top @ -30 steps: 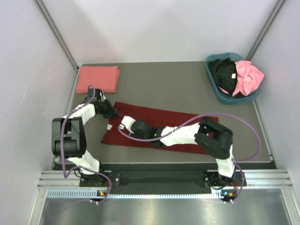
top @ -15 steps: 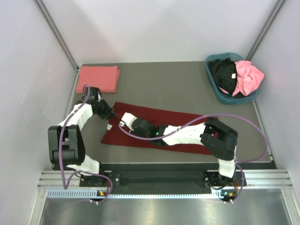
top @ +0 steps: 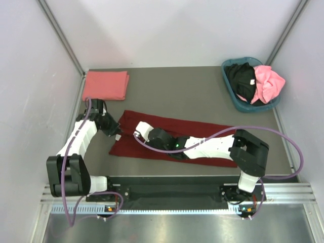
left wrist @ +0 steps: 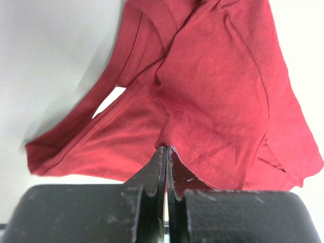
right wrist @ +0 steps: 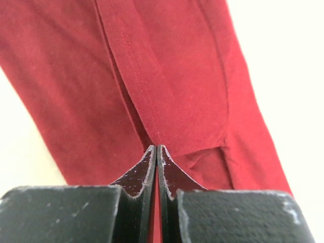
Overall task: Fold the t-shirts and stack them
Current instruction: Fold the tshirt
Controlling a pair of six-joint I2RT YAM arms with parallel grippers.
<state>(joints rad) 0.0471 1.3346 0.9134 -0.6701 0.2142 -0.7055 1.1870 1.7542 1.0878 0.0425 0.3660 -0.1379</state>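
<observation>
The dark maroon t-shirt (top: pixel 172 125) lies spread across the middle of the table. My left gripper (top: pixel 117 131) is at its left end, shut on a pinch of the maroon cloth (left wrist: pixel 217 76). My right gripper (top: pixel 135 133) is just to the right of it, shut on a folded edge of the same shirt (right wrist: pixel 167 66). The salmon-pink t-shirt (top: pixel 105 85) lies folded at the back left. The black t-shirt (top: pixel 240 78) and the bright pink t-shirt (top: pixel 268 83) lie crumpled in the basket.
The teal-blue plastic basket (top: pixel 238 104) stands at the back right corner. Grey walls close in the table on the left, back and right. The right arm lies low across the maroon shirt.
My left gripper has moved a little nearer with the shirt's left edge, and its elbow has swung towards the near left. The right gripper has risen slightly.
</observation>
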